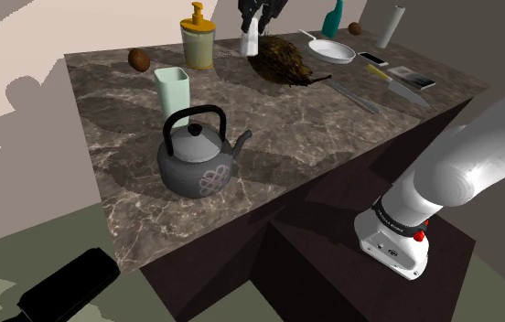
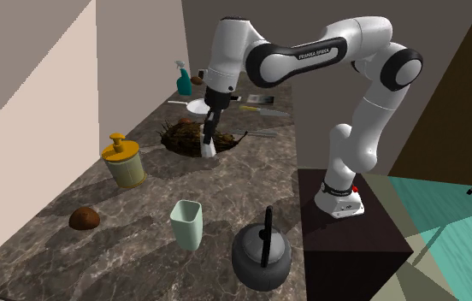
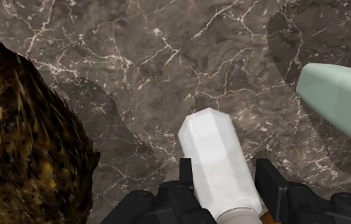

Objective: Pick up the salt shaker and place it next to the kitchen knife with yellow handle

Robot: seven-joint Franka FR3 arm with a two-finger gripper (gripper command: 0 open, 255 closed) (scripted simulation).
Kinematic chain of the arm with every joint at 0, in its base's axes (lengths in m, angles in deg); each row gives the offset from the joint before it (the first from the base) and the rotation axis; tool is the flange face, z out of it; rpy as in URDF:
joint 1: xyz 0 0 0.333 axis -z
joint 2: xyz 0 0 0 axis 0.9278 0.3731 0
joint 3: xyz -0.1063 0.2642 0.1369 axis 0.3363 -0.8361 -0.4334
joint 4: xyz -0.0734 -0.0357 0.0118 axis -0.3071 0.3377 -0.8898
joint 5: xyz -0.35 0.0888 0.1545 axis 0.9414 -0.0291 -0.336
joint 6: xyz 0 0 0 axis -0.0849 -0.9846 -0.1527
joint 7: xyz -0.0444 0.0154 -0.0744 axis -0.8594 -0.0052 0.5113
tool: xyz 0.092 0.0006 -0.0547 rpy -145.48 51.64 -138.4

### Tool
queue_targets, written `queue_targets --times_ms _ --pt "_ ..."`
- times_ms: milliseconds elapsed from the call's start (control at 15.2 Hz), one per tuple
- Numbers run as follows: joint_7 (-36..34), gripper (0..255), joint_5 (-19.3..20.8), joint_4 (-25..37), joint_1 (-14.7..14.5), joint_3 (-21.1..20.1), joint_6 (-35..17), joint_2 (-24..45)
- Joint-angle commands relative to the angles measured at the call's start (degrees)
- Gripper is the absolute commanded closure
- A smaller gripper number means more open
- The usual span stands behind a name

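The salt shaker (image 3: 213, 159) is a white faceted bottle, clasped between my two black fingers. My gripper (image 3: 225, 175) is shut on it near its cap end. In the shoulder view the shaker (image 1: 251, 40) hangs under the gripper (image 1: 254, 27) at the counter's far side, beside a dark bristly heap (image 1: 283, 60). The second exterior view shows the shaker (image 2: 209, 149) upright, close to the marble counter (image 2: 226, 197); I cannot tell whether it touches. The knife with the yellow handle (image 1: 381, 73) lies farther toward the shoulder view's right, past a white pan (image 1: 332, 50).
A dark kettle (image 1: 197, 155), a pale green cup (image 1: 173, 91) and a yellow-capped jar (image 1: 198, 41) stand on the shoulder view's left half. A grey-handled knife (image 1: 356, 97), a phone (image 1: 372, 59), a teal bottle (image 1: 333, 16) and a white cylinder (image 1: 390, 27) crowd the far right.
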Motion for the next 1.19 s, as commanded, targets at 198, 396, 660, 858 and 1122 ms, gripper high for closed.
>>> queue_targets --times_ms 198,396,660,858,1122 --pt "5.26 255 -1.24 -5.02 1.43 3.46 0.92 -5.56" --pt "9.15 255 -1.6 -8.44 2.47 6.22 1.58 -9.28" --pt "14.25 255 -1.41 -12.07 3.95 10.11 2.79 -13.58" --pt "18.06 255 -0.85 -14.1 5.15 13.14 3.87 -16.29" --pt "23.17 255 0.32 -15.89 6.87 17.34 5.45 -19.14"
